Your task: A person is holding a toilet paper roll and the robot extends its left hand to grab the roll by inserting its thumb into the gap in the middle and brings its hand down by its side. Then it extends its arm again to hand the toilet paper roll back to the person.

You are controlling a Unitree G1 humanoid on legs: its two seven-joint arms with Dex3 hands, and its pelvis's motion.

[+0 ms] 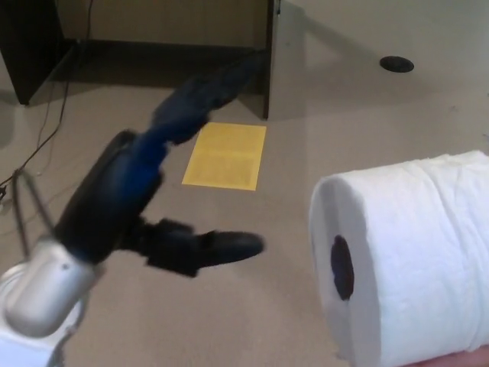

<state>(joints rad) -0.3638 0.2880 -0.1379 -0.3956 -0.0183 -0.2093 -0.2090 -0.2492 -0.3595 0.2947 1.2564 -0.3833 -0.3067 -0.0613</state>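
Reaching: open black left hand [145, 199] nr soft cylindrical toilet paper roll [405, 260]

Black thick-fingered left robot hand [141, 202]; silver wrist cuff [42, 287].

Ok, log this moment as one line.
left hand: open, thumb aimed at roll's hole | toilet paper roll: held by person, untouched by robot | right hand: not in view

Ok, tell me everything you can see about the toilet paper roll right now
The toilet paper roll is white, thick and looks nearly full, its soft paper lightly embossed. It lies on its side in the air at lower right, flat end and dark core hole facing the robot's left hand. The picture's right edge cuts it off. A person's fingers support it from below. The left hand's thumb points toward the hole, apart from it.
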